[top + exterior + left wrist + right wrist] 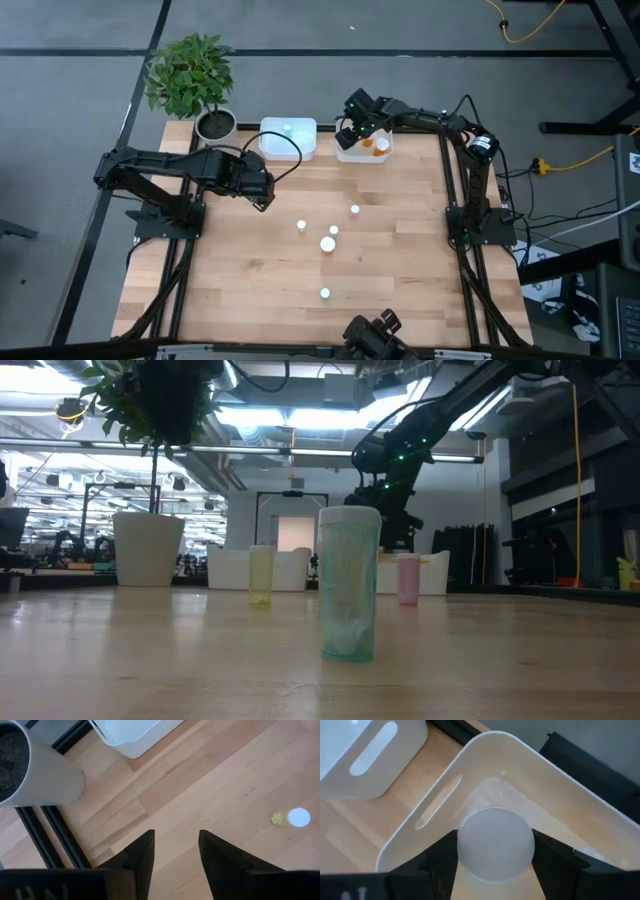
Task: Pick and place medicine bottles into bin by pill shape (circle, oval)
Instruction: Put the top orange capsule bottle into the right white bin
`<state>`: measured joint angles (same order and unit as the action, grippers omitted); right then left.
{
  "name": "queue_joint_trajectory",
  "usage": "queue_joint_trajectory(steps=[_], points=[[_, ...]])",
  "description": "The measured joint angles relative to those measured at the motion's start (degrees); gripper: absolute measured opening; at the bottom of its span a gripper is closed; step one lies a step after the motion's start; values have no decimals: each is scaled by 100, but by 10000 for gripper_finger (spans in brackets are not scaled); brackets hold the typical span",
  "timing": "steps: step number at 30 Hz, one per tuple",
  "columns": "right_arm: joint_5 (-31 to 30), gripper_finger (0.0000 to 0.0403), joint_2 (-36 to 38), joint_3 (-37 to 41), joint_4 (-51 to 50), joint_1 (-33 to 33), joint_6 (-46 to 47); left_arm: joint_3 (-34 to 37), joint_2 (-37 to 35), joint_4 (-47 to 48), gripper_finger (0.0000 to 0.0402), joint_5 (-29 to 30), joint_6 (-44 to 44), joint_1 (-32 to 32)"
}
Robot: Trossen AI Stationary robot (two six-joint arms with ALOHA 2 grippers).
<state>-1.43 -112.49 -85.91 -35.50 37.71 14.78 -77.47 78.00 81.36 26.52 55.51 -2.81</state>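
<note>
Bottles [328,243] still loose on the bench [400,270] number 5 in the high view, a scatter of white caps well south of the right bin [350,154]; that bin already holds orange ones, and the right gripper [352,128] hangs directly over it. Beside the bin stands the left bin [288,139], near which the left gripper [262,197] waits.

Low view: the nearest bottle [349,583] stands upright, pills visible inside.

Left wrist view: the fingers [141,855] stand apart, empty.

Right wrist view: the fingers [440,860] are clamped on a white-capped bottle [495,844] above the right bin. These bottles look light, rigid and smooth, probably best pinched across the body below the cap.
</note>
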Motion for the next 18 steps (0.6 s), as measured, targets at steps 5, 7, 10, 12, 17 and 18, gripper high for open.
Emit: queue_joint_trajectory(steps=[5,7,10,12,17,18], points=[[187,225,0,0,-276,0,-12,0,0,-2,147,0,0,0],[203,225,0,0,-297,0,-30,0,0,-2,147,0,0,0],[205,225,0,0,-353,-2,-30,0,0,-2,147,0,0,0],[205,225,0,0,-354,0,-22,0,0,-2,147,0,0,0],[208,242,0,0,-363,-7,-184,0,0,-2,147,0,0,0],[208,248,0,0,-363,-7,-179,0,0,-2,147,0,0,0]])
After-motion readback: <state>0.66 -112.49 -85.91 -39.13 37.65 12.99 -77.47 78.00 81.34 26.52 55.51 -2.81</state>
